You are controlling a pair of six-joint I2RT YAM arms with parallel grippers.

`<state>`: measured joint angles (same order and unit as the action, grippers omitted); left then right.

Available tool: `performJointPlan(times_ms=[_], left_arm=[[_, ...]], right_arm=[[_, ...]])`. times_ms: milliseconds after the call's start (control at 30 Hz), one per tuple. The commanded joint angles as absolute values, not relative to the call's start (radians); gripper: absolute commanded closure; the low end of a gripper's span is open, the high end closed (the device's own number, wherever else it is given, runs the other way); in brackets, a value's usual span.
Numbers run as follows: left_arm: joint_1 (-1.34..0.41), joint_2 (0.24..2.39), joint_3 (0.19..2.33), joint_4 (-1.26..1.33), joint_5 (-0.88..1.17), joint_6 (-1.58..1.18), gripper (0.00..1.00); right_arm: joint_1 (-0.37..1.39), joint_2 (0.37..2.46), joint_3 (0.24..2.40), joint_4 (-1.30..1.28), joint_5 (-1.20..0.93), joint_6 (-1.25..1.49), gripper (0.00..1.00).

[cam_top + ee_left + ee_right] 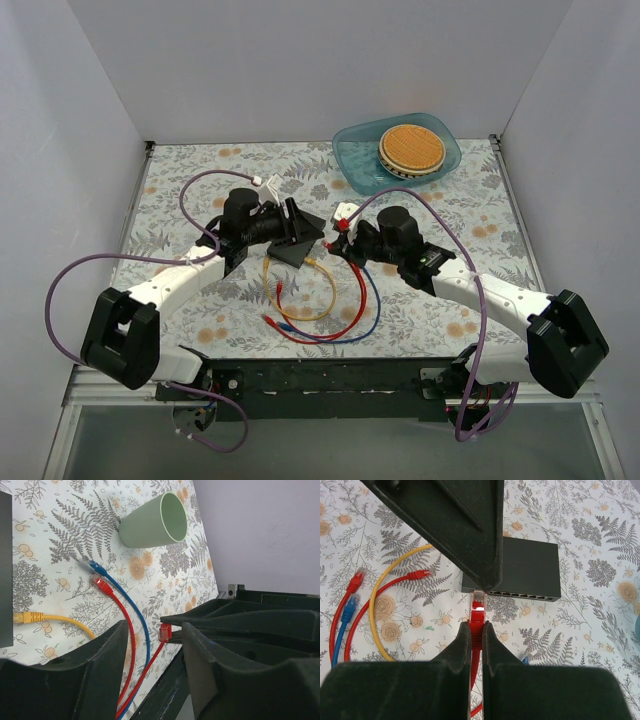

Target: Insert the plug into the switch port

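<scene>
The black switch box [520,567] lies flat on the table, its row of ports [525,596] facing my right wrist camera; it also shows in the top view [303,248]. My right gripper [476,626] is shut on the red plug [478,611], whose clear tip is up in the air by my left gripper's finger, well above the box. The same plug shows in the left wrist view [165,631]. My left gripper [152,645] is open and empty, one finger [460,530] reaching over the box's left part and hiding the nearest port. In the top view both the left gripper [293,222] and the right gripper [348,238] meet above the box.
Yellow cable [325,300], red cable [352,300] and blue cable [372,310] loop on the table in front of the box. A yellow plug [27,616] lies against the box edge. A green cup [152,522] stands upright. A blue bowl [360,160] stands at the back right.
</scene>
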<state>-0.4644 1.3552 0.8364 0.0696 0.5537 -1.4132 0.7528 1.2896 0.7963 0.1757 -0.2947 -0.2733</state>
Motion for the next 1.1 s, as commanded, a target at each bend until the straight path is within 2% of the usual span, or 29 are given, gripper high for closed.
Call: performJointPlan(times_ms=[0,300,633,1067], left_arm=[[-0.491,1.365,0.887,0.077,0.560,-1.391,0.55],[-0.497,1.261,0.827,0.118,0.459,-1.378,0.53],[-0.495,1.071,0.700,0.287,0.504,-1.333,0.51],[-0.511,1.054,0.643,0.406,0.721,-1.258,0.66]], right_arm=[[0.752,1.275,0.841,0.213,-0.334,-0.270,0.99],[0.747,1.305,0.897,0.114,-0.452,-0.284,0.99],[0.687,1.338,0.969,0.028,-0.771,-0.285,0.99],[0.623,1.344,1.008,0.028,-1.040,-0.239,0.99]])
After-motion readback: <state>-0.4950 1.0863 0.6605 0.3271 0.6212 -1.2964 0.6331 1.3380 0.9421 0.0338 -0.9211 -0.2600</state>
